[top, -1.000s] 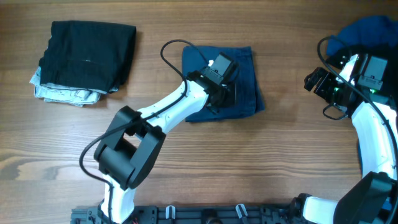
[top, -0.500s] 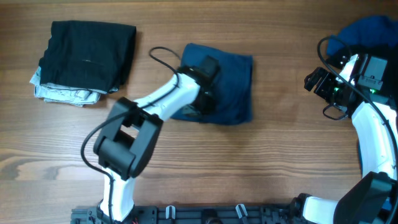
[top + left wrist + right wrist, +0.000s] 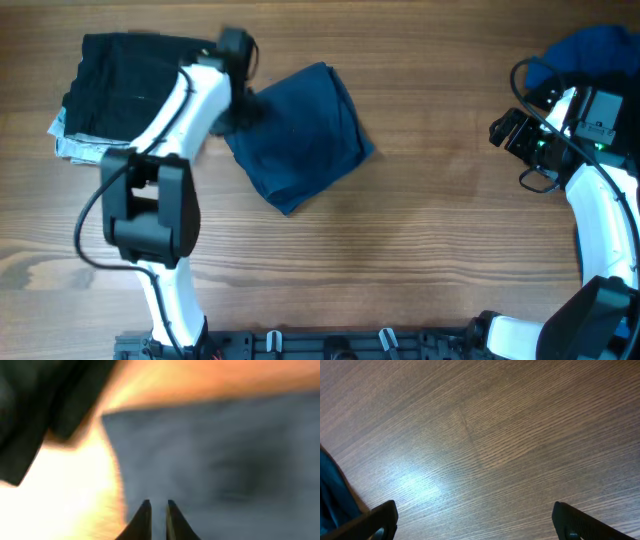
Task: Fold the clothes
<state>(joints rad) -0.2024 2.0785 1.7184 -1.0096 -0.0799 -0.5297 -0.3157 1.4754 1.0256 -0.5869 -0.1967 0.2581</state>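
Observation:
A folded dark navy garment [image 3: 305, 135] lies turned at an angle at the table's upper middle. My left gripper [image 3: 243, 108] is at its left edge, jaws nearly together above the cloth. The left wrist view is blurred: the fingertips [image 3: 156, 506] are above the navy cloth [image 3: 225, 460]. A folded black garment [image 3: 140, 85] lies on a pale patterned one [image 3: 85, 150] at the far left, and also shows in the left wrist view [image 3: 35, 405]. My right gripper [image 3: 505, 130] is open and empty over bare wood [image 3: 477, 525].
A royal blue cloth [image 3: 590, 45] is heaped at the top right corner behind the right arm; a strip of it [image 3: 332, 497] shows in the right wrist view. The wooden table [image 3: 420, 250] is bare in front.
My left gripper has swung left towards the black stack, dragging the navy garment with it and turning it. The right arm has not moved.

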